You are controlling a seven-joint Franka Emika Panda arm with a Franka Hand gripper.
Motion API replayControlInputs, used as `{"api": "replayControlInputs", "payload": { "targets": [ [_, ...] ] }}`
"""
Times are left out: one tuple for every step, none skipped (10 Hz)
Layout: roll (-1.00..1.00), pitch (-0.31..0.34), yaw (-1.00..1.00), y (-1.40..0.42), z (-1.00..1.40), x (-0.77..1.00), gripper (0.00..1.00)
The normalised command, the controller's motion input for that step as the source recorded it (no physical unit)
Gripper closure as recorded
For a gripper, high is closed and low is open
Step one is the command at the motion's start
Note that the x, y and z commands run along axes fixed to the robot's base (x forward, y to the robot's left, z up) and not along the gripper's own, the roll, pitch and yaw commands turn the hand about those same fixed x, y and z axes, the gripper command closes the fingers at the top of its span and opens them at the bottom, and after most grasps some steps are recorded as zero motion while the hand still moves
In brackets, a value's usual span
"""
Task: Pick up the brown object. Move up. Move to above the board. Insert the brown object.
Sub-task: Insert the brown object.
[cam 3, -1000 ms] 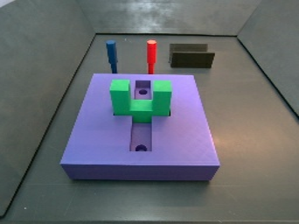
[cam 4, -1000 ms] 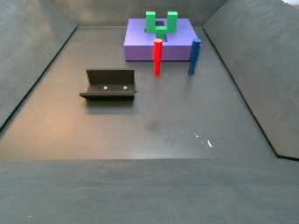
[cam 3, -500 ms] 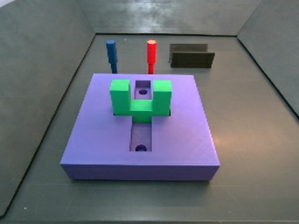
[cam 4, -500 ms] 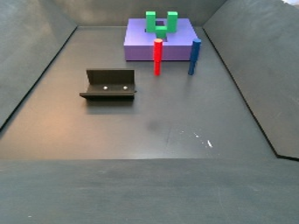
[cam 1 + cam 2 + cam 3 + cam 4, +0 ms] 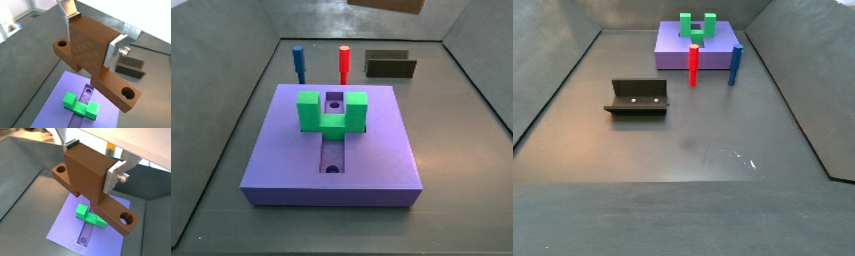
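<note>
In both wrist views my gripper is shut on the brown object, its silver fingers clamping the thick middle block. The bar's holed ends stick out on both sides. It hangs high above the lavender board with the green U-shaped block and the groove. In a side view only an edge of the brown object shows at the top, high above the board; the gripper is out of frame. The board also shows in a side view.
The fixture stands on the floor beyond the board. A red peg and a blue peg stand upright at the board's far edge. Grey walls enclose the floor.
The brown object's edge has come into the top of a side view; it was out of frame in both earlier frames. Board, pegs and fixture have not moved.
</note>
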Motion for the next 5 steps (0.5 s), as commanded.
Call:
{"api": "replayControlInputs", "payload": {
  "targets": [
    [0.12,0.000,-1.00,0.00,-0.09,0.00,1.00],
    [0.12,0.000,-1.00,0.00,-0.14,0.00,1.00],
    [0.17,0.121,-0.74,-0.01,-0.19,0.09,1.00],
    [0.16,0.119,-0.75,0.00,-0.18,0.08,1.00],
    [0.09,0.073,-0.81,-0.07,-0.17,0.08,1.00]
  ]
}}
